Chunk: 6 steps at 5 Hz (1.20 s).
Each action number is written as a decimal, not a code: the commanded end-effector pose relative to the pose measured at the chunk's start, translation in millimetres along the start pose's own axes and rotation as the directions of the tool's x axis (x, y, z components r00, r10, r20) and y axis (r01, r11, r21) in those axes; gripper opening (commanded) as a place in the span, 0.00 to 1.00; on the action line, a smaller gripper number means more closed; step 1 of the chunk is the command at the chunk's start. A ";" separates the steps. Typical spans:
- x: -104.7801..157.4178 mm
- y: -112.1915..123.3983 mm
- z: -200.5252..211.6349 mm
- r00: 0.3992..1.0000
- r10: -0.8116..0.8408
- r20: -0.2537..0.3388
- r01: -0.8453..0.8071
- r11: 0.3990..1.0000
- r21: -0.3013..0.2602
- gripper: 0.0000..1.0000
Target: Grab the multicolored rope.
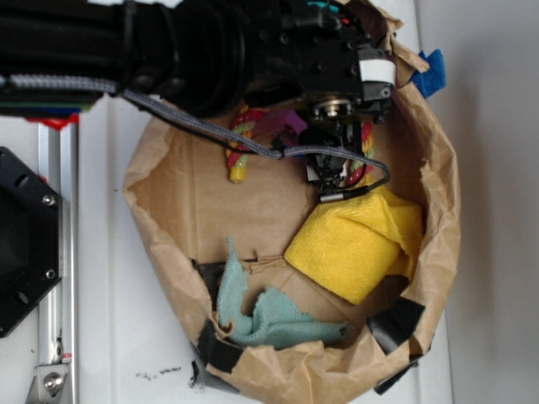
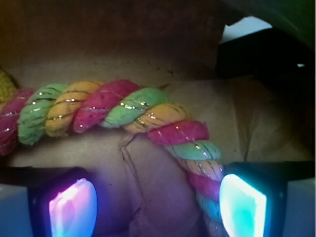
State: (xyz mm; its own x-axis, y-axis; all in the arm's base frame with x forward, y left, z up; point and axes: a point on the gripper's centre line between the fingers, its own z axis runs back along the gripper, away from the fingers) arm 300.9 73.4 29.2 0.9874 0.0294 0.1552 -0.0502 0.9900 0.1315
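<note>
a: where's the multicolored rope (image 2: pixel 123 111)?

b: inside the paper bag (image 1: pixel 177 202), arching under me, one leg running down beside my right finger.

a: grabbed yet?

b: no. my fingers (image 2: pixel 71 207) are spread apart, holding nothing. still to do: straddle it and clench.

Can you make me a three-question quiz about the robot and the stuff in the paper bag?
1. Where is the yellow cloth?
A. inside the paper bag
B. on the white table
C. in the gripper

2. Which colours does the multicolored rope have?
A. blue and black
B. pink-red, green and yellow-orange
C. plain white

3. How is the gripper?
A. shut on the teal cloth
B. shut on nothing
C. open, one pad beside the rope

Answers: 1 A, brown paper surrounds it; 2 B, the strands show them; 3 C, a gap separates the pads.
</note>
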 end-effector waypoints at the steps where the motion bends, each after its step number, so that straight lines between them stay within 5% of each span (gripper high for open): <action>1: 10.4 5.3 12.6 0.998 -0.050 0.042 0.049 0.998 0.032 1.00; 4: 25.1 28.4 19.4 0.995 -0.030 0.092 0.022 0.996 0.084 1.00; 6: 22.5 16.4 -5.4 0.997 -0.073 0.020 0.071 0.994 0.086 1.00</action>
State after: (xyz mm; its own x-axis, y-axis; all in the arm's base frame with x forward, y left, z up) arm 314.3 87.4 25.4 0.9891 -0.0193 0.1458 -0.0127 0.9764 0.2156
